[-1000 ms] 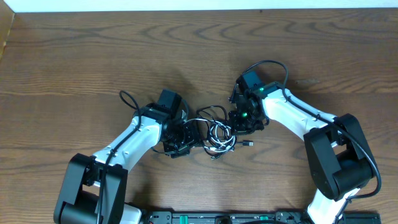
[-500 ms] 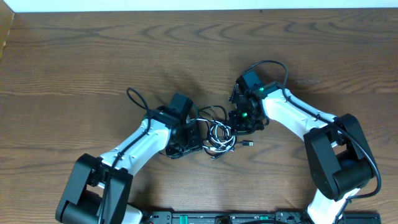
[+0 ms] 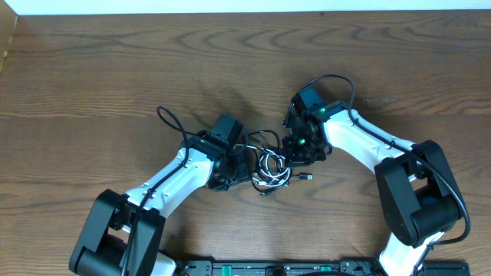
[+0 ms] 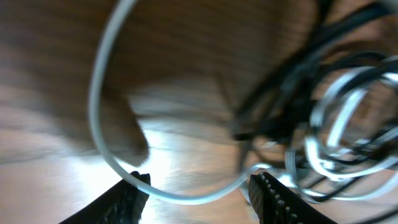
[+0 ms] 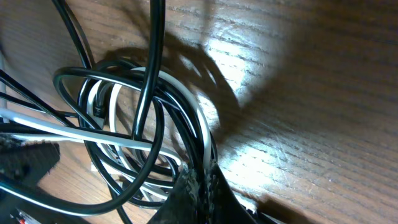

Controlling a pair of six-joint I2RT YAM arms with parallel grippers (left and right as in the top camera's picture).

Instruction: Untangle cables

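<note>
in the middle of the wooden tabletop (image 3: 115,61), the cables (image 3: 270,165) lie in a small tangle of thin black and white loops between the two arms. the left jaws sit at the tangle's left edge, spread apart and holding nothing; a white cord (image 4: 99,124) curves across the gap between them. the right jaws press into the tangle's upper right side with cords bunched against them; whether they grip any, i cannot tell.
</note>
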